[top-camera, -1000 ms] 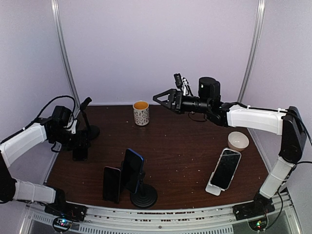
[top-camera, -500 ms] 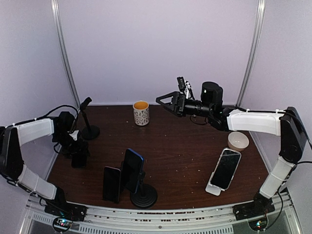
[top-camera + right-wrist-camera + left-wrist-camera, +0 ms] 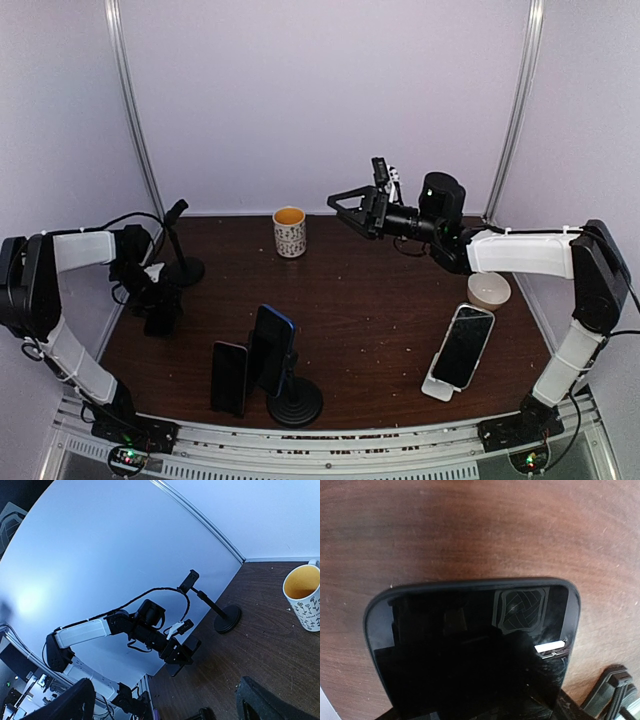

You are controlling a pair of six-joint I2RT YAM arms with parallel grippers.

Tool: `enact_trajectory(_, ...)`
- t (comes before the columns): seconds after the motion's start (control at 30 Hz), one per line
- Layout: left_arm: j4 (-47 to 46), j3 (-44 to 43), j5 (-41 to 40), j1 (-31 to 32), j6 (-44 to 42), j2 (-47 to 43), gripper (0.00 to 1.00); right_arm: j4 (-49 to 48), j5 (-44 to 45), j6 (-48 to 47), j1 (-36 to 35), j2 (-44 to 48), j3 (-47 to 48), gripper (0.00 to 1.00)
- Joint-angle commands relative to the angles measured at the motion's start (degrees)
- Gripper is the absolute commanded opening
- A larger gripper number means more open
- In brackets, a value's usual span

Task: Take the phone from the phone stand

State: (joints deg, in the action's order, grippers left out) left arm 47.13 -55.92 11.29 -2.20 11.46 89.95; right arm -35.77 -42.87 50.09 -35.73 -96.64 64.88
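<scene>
The phone is being pinched by the left gripper low over the counter, just beside the phone stand but apart from it. The right gripper is being held spread wide in the air.

Robot lab: white-walled test enclosure

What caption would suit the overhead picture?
Left pincer grips a black phone beside an empty phone stand; right pincer hangs open.

Left tool clasps phone; right tool spread wide.
</scene>
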Motion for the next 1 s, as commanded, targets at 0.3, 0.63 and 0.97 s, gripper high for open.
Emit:
enact_trajectory(0.3,0.6,-1.0,-5.5,-0.3,-4.0,3.1,0.56,-11.5,-2.8,5.9,0.9,-0.4,-1.9,1.00)
enact_trajectory(0.63,0.8,-2.8,-5.5,-0.3,-4.4,7.2,0.62,-12.2,-3.3,6.2,1.2,-0.4,-2.0,1.00)
enact_trajectory(0.97,0.3,-3.2,-5.4,-0.4,-4.1,10.6,0.69,-12.1,-3.2,5.9,1.4,0.1,-2.6,1.00)
